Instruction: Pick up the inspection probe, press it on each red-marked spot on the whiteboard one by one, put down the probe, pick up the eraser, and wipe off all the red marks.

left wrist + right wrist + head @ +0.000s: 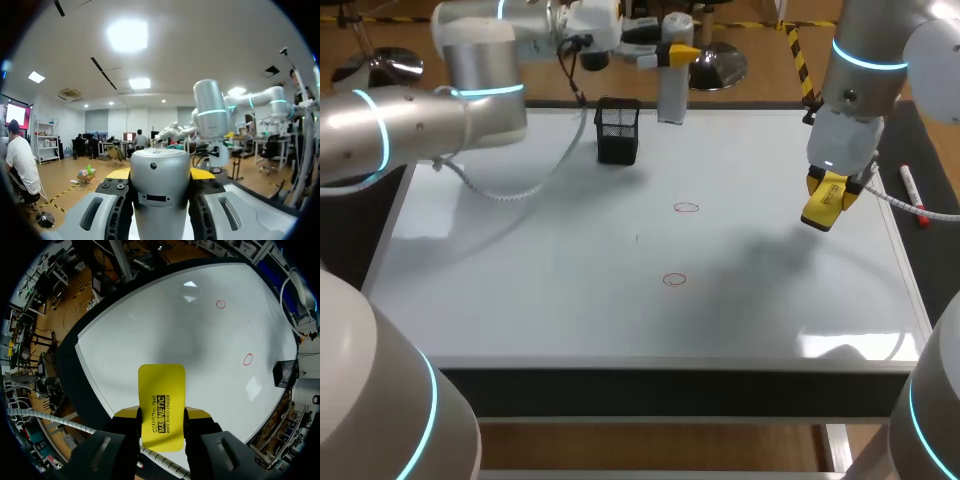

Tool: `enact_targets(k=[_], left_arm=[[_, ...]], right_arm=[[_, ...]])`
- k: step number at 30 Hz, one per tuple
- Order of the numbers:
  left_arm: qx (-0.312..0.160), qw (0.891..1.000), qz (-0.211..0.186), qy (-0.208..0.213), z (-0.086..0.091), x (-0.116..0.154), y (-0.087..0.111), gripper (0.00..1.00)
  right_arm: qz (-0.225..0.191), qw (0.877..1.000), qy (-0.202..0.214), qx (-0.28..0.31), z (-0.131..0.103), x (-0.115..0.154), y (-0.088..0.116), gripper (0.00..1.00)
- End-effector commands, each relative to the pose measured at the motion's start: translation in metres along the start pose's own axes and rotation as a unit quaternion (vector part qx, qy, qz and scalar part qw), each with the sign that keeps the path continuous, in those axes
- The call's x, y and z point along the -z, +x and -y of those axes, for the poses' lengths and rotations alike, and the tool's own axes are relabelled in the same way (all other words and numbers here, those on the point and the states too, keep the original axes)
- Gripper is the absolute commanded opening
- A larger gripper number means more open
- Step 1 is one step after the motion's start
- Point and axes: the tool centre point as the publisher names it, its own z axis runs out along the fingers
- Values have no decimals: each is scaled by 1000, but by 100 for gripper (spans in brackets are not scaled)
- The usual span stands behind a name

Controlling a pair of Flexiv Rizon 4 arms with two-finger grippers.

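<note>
eraser (pixel 161 390) between right gripper (pixel 161 413) fingers

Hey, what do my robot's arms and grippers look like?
The left arm and right arm are rounded silver-grey tubes with glowing cyan rings at the joints. A white coiled cable trails from each. The left gripper and right gripper have grey-and-black bodies and two yellow-tipped fingers.
</note>
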Motion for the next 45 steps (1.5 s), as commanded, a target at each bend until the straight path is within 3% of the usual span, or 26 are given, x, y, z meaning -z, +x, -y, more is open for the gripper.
enact_targets(k=[1, 20, 45], left_arm=[[2, 1000, -13, -3, 1, -14, -21, 0], [22, 1000, -13, -6, -28, -26, -51, 0], [25, 1000, -13, -8, -29, -26, -52, 0]], right_arm=[[-2, 1000, 1, 1, 1, 1, 0, 0], [-2, 1000, 1, 1, 1, 1, 0, 0], [-2, 1000, 1, 1, 1, 1, 0, 0]])
